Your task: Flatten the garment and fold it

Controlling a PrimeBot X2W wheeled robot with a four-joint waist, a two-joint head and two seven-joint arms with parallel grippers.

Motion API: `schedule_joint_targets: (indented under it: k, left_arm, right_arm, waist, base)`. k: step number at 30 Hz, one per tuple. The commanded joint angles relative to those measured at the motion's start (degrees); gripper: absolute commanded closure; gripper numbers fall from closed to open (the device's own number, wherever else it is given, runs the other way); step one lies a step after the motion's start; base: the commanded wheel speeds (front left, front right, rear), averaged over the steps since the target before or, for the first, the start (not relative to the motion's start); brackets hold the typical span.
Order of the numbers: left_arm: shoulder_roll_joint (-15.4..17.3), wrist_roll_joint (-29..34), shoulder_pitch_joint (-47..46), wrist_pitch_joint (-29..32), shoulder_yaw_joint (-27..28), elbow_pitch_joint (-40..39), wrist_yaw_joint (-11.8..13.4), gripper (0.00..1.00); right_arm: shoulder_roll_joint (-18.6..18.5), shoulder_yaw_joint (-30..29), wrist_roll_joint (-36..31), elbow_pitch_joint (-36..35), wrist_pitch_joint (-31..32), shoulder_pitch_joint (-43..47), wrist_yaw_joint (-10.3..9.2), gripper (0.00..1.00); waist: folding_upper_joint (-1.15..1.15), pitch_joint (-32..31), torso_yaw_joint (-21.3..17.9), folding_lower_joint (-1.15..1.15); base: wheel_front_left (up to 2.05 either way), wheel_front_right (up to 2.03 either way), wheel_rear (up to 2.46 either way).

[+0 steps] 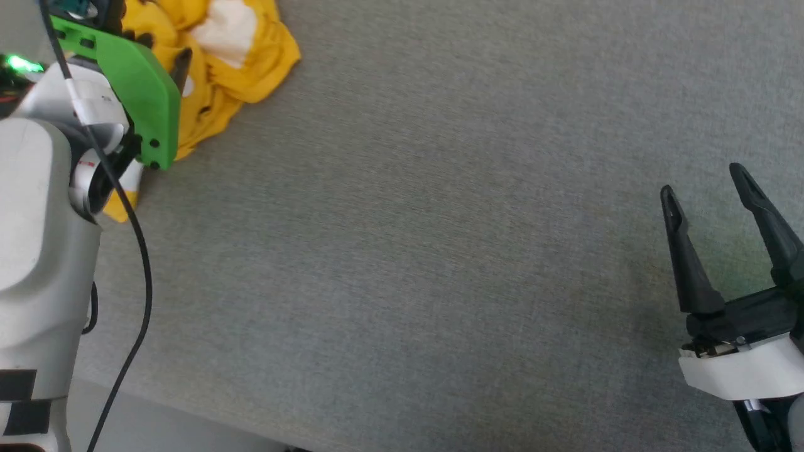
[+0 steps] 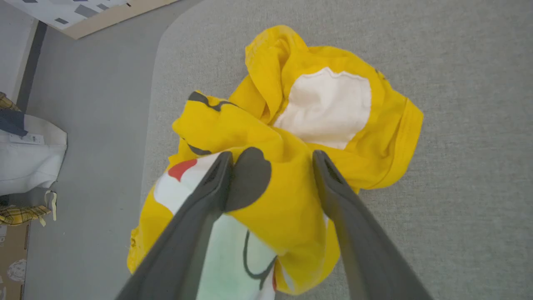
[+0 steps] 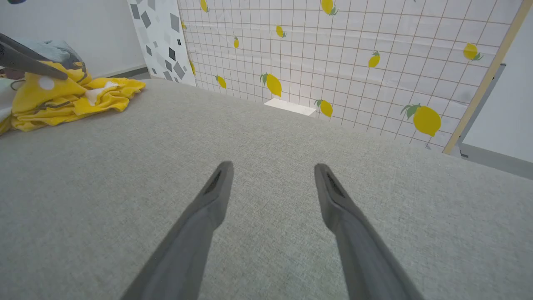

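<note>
Barely begun: the garment (image 1: 232, 56) lies crumpled, with nothing flattened or folded yet.
At the far left corner of the grey table (image 1: 440, 251), the left gripper (image 2: 270, 160) hangs over the heap, its fingers spread wide either side of a raised fold and gripping nothing. The shirt is a bright yellow bundle, a white patch uppermost, with black marks and a red dot showing among the creases. Well apart to the right, the right gripper (image 1: 703, 185) is wide open and empty above the tabletop.
</note>
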Motion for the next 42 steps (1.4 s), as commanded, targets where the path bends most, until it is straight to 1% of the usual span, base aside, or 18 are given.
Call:
schedule_joint_targets:
  k: [1, 4, 5, 8, 14, 21, 27, 32, 36, 38, 42]
  left_arm:
    - [0.48, -0.43, 0.96, 1.37, 0.06, 0.30, 0.72, 0.00]
    - [0.74, -0.83, 1.92, 4.87, -0.22, 0.77, 1.54, 0.00]
    - [0.83, -0.99, 2.21, 5.86, -0.20, 0.74, 1.90, 0.99]
    - [0.84, -1.63, 3.06, 7.06, 0.12, 0.21, 2.70, 1.00]
    - [1.89, -0.98, 4.14, 5.62, 0.81, -1.59, 4.26, 1.00]
    - [3.85, -0.82, 3.25, 1.19, 3.56, -3.02, 5.82, 1.00]
    - [5.62, -1.67, 0.74, -1.77, 5.63, -3.64, 5.22, 1.00]
    - [6.71, -2.40, -2.44, -3.23, 6.25, -3.82, 3.86, 1.00]
    - [6.15, -3.86, -6.25, -5.68, 7.46, -3.61, 3.44, 1.00]
    - [5.75, -3.99, -8.15, -6.24, 7.04, -3.45, 3.05, 1.00]
    - [3.86, -4.77, -12.32, -6.84, 5.76, -3.47, 2.34, 1.00]
  right_arm:
    - [-0.47, -0.36, 0.44, -0.41, 0.23, -1.08, -0.09, 0.00]
    - [-0.83, -0.85, 0.59, -0.74, 0.35, -1.03, -0.09, 0.00]
    - [-0.96, -1.05, 0.65, -0.86, 0.37, -1.01, -0.09, 0.00]
    - [-1.12, -1.38, 0.76, -0.99, 0.39, -1.05, -0.09, 0.00]
    - [-0.91, -0.86, 1.01, -0.03, -0.01, -1.73, -0.09, 0.00]
    - [0.58, 0.04, 0.97, 2.24, -1.14, -1.95, -0.09, 0.00]
    - [2.82, 0.21, 0.68, 4.98, -2.52, -1.55, -0.09, 0.00]
    - [5.48, 0.17, 0.08, 7.48, -3.79, -0.51, -0.09, 0.00]
    - [7.58, 0.07, -0.40, 9.54, -4.65, 0.50, -0.09, 0.00]
    - [8.48, -0.19, -0.67, 10.35, -4.97, 1.13, -0.09, 0.00]
    - [10.03, -0.99, -1.17, 11.67, -5.45, 2.32, -0.09, 0.00]
  waist:
    - [0.00, 3.58, -2.65, -0.02]
    - [0.00, 4.28, -2.64, -0.02]
    - [0.00, 4.52, -2.59, -0.02]
    - [0.00, 4.81, -2.50, -0.02]
    - [0.00, 3.67, -2.26, -0.02]
    - [0.00, -1.08, -2.42, -0.02]
    - [0.00, -6.68, -2.92, -0.02]
    - [0.00, -12.12, -3.58, -0.02]
    - [0.00, -16.66, -4.44, -0.02]
    - [0.00, -18.78, -4.86, -0.02]
    - [0.00, -22.62, -5.91, -0.02]
  base:
    - [0.00, 0.00, 0.00]
    - [0.00, 0.00, 0.00]
    - [0.00, 0.00, 0.00]
    - [0.00, 0.00, 0.00]
    - [0.00, 0.00, 0.00]
    - [0.00, 0.00, 0.00]
    - [0.00, 0.00, 0.00]
    - [0.00, 0.00, 0.00]
    - [0.00, 0.00, 0.00]
    - [0.00, 0.00, 0.00]
    - [0.00, 0.00, 0.00]
